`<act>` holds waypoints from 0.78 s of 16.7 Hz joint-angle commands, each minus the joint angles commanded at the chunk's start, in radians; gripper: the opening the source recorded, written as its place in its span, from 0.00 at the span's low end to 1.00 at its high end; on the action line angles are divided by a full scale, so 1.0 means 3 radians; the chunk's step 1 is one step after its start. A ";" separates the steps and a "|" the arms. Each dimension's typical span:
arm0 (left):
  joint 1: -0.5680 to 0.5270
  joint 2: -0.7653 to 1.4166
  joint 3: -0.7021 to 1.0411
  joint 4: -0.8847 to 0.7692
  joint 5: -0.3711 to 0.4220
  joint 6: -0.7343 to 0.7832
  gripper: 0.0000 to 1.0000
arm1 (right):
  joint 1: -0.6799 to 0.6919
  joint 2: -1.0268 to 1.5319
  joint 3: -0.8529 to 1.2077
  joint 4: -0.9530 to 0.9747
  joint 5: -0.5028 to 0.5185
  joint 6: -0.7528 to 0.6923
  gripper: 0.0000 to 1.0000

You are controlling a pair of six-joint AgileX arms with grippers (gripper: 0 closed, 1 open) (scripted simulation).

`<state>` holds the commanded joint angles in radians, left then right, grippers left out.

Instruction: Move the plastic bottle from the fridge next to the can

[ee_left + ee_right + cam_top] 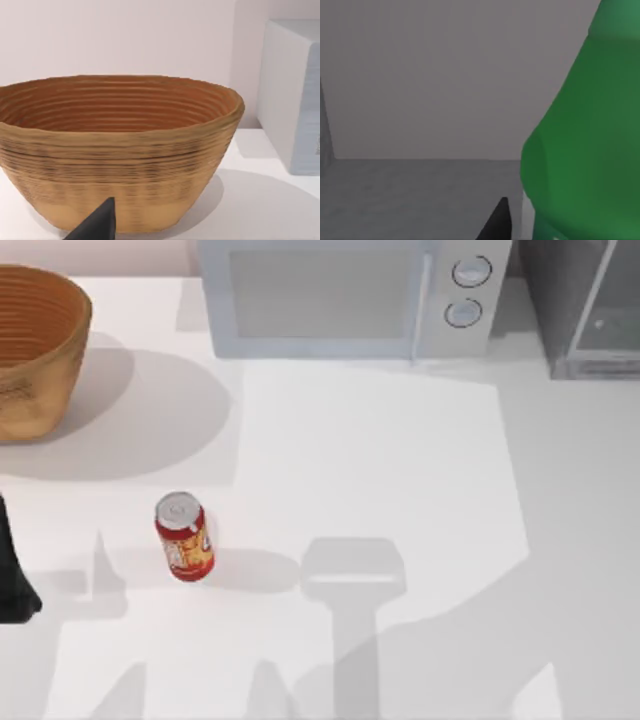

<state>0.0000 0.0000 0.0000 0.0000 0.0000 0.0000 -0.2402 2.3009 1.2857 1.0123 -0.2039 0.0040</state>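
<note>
Green and translucent, the plastic bottle is seen very close in the right wrist view, at the lower right of the frame, against grey inner walls and floor. One dark fingertip of the right gripper is seen just beside it; whether the jaws are spread or pinching the bottle cannot be told. At the upper right of the top view, the fridge is placed beside the microwave. Left of centre, the can is stood upright on the surface. The left arm is parked at the left edge, near the basket; its jaws cannot be judged either.
</note>
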 joint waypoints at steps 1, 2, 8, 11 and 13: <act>0.0000 0.0000 0.0000 0.0000 0.0000 0.0000 1.00 | 0.0000 0.0000 0.0000 0.0000 0.0000 0.0000 0.00; 0.0000 0.0000 0.0000 0.0000 0.0000 0.0000 1.00 | 0.0000 0.0000 0.0000 0.0000 0.0000 0.0000 0.00; 0.0000 0.0000 0.0000 0.0000 0.0000 0.0000 1.00 | -0.0012 -0.0013 0.0002 -0.0008 0.0001 0.0003 0.00; 0.0000 0.0000 0.0000 0.0000 0.0000 0.0000 1.00 | -0.0009 -0.0196 0.0046 -0.0193 -0.0002 0.0005 0.00; 0.0000 0.0000 0.0000 0.0000 0.0000 0.0000 1.00 | -0.0006 -0.0306 0.0070 -0.0411 -0.0006 0.0009 0.00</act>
<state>0.0000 0.0000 0.0000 0.0000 0.0000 0.0000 -0.2421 2.2090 1.3066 0.8890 -0.2058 0.0068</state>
